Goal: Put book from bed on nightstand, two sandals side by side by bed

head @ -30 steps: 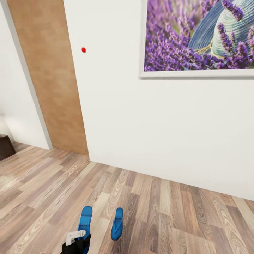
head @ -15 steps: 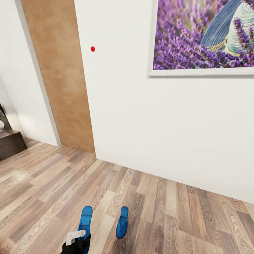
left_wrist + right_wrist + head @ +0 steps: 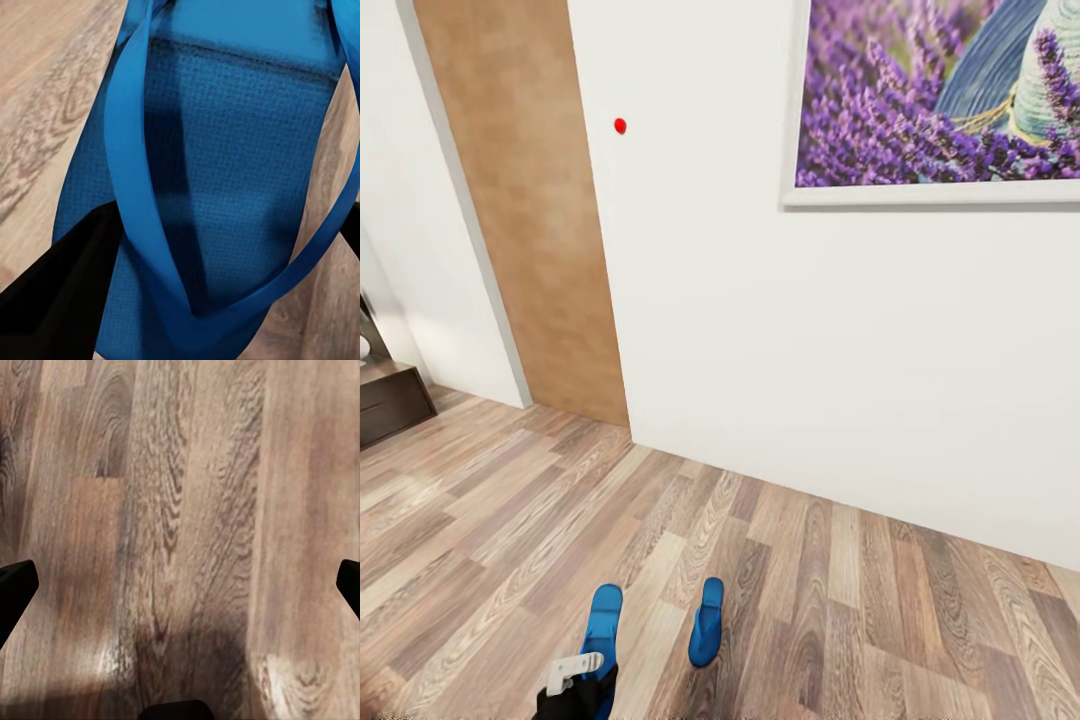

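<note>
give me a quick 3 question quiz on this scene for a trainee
1. True or false: the right gripper is open over the wood floor.
2. What hangs on the white wall? A) mirror B) lavender picture C) clock
3. Fill in: the left gripper holds a blue ____.

Key: 1 true. 2 B. 3 sandal.

Bare floor (image 3: pixel 840 600) beside sandals (image 3: pixel 706 622)
</note>
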You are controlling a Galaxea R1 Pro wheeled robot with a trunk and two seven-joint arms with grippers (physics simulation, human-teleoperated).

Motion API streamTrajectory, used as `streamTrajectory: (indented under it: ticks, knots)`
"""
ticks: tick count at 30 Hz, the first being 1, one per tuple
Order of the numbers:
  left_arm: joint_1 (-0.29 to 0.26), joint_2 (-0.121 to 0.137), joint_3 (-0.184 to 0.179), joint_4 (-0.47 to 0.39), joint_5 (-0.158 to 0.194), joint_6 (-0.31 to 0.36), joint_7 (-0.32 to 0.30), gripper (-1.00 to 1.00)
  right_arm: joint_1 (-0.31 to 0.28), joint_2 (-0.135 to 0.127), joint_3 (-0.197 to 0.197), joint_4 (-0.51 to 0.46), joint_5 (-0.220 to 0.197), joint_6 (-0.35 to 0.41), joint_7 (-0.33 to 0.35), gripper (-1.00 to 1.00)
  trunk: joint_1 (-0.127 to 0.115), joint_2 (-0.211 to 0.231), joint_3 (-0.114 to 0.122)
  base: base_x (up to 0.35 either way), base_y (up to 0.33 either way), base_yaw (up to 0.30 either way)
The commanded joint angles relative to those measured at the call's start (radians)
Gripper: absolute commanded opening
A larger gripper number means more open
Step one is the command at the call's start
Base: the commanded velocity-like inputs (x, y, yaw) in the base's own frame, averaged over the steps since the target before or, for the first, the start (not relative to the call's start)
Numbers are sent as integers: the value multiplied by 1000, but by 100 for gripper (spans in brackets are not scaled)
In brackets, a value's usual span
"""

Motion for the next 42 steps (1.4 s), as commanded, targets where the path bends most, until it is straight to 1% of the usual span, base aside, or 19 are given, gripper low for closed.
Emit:
streamTrajectory:
  ticks: [1, 15, 20, 40, 42]
  knots:
    - [-1, 0, 9, 0, -9, -4, -3, -100, 0, 0, -3, 0, -10, 10, 5, 100, 0, 0, -3, 0, 0, 0]
    - [-1, 1, 9, 0, -9, -4, -3, -100, 0, 0, -3, 0, -10, 10, 4, 100, 0, 0, -25, 0, 0, 10]
    - [-1, 1, 9, 0, -9, -4, -4, -100, 0, 0, -3, 0, -10, 10, 7, 100, 0, 0, -27, 0, 0, 31]
    - [-1, 2, 10, 0, -9, -5, -4, -100, 0, 0, -3, 0, -10, 10, 6, 100, 0, 0, -27, 0, 0, 270]
    - [-1, 2, 10, 0, -9, -5, -5, -100, 0, 0, -3, 0, -10, 10, 6, 100, 0, 0, -27, 0, 0, 101]
